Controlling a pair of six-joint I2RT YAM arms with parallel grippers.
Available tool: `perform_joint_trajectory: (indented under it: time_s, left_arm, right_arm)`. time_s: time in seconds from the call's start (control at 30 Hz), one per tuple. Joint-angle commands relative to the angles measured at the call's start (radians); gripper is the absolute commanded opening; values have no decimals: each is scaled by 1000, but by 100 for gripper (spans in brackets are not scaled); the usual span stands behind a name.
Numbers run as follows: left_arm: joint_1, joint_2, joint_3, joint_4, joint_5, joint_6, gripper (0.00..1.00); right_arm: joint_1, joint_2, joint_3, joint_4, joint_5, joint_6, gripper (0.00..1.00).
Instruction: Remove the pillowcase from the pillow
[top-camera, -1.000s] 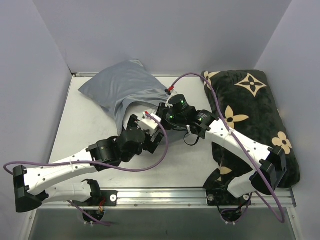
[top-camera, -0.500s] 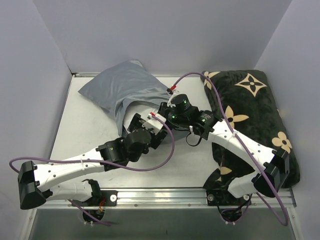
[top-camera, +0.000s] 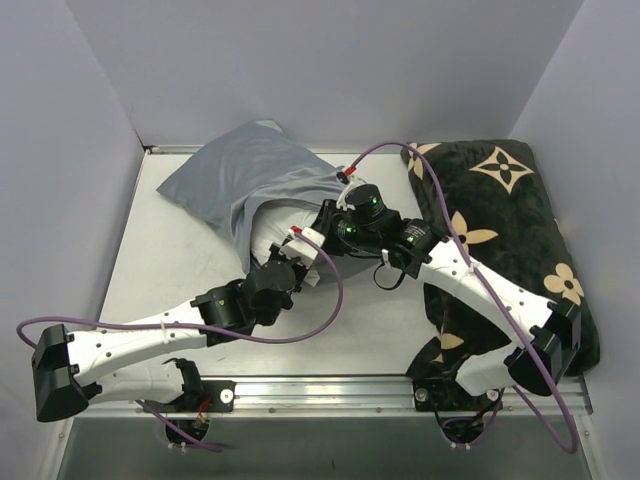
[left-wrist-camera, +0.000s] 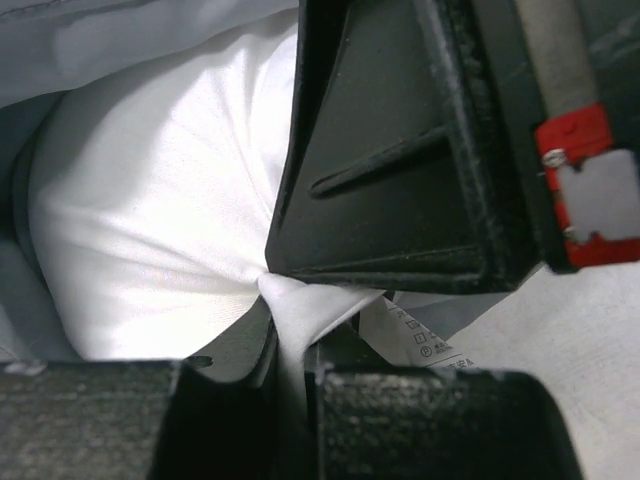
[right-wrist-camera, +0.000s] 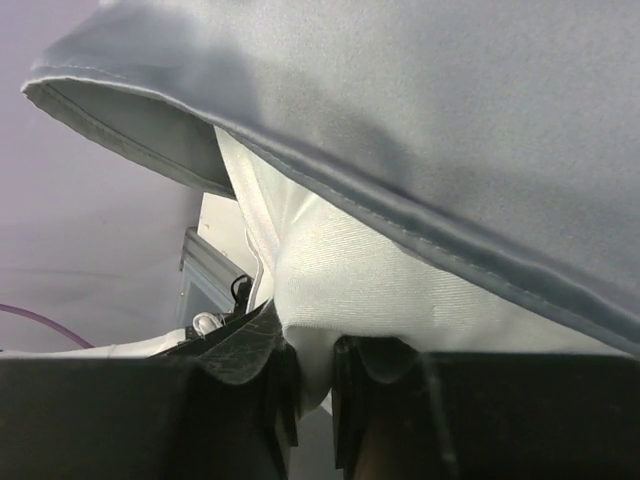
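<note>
Left wrist view: left gripper (left-wrist-camera: 287, 300) clamped on a pinch of the pillow (left-wrist-camera: 150, 210). Right gripper (right-wrist-camera: 312, 375) likewise pinches white fabric beneath the pillowcase (right-wrist-camera: 420, 110) hem. The pillow lies half-sheathed toward the bench (top-camera: 160, 285) far-left corner. Step: extraction. Next, probably: draw the pillow nearward, restraining the case.

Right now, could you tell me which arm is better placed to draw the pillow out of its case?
Left, probably. The left gripper pinches the pillow's white corner outside the grey pillowcase and can pull toward its own base. The right gripper grips white fabric under the case's hem.
</note>
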Motion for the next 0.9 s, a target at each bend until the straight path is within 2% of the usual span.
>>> perform_joint_trajectory:
  time_s: [0.0,0.03,0.07,0.17,0.2,0.3,0.43,0.53,0.57,0.7,0.87]
  left_arm:
    - [31,-22,2,52,-25,-48,0]
    - [37,-22,10,49,-23,-58,0]
    - [43,-22,16,43,-23,-81,0]
    - [62,-16,32,25,-14,-136,0]
    - [65,-13,35,25,-8,-149,0]
    - [85,-1,59,3,8,-202,0]
    - [93,14,96,-18,28,-235,0]
    - [91,19,119,-24,41,-255,0]
    - [91,18,122,-21,44,-258,0]
    - [90,19,144,-37,44,-262,0]
    - [90,13,150,-49,49,-272,0]
  right_arm:
    - [-5,-112,51,79,-125,0,18]
    - [-22,-121,45,78,-117,-6,28]
    - [-29,-141,37,69,-96,-16,46]
    - [-46,-182,28,21,-53,-57,65]
    - [-49,-196,20,10,-28,-66,68]
    - [-57,-239,6,-48,46,-100,70]
    - [-56,-297,-69,-111,142,-129,65]
    - [-50,-325,-121,-137,203,-137,50]
    - [-49,-329,-148,-143,214,-138,50]
    - [-48,-313,-190,-146,271,-151,54]
    - [-54,-233,-153,-163,352,-169,67]
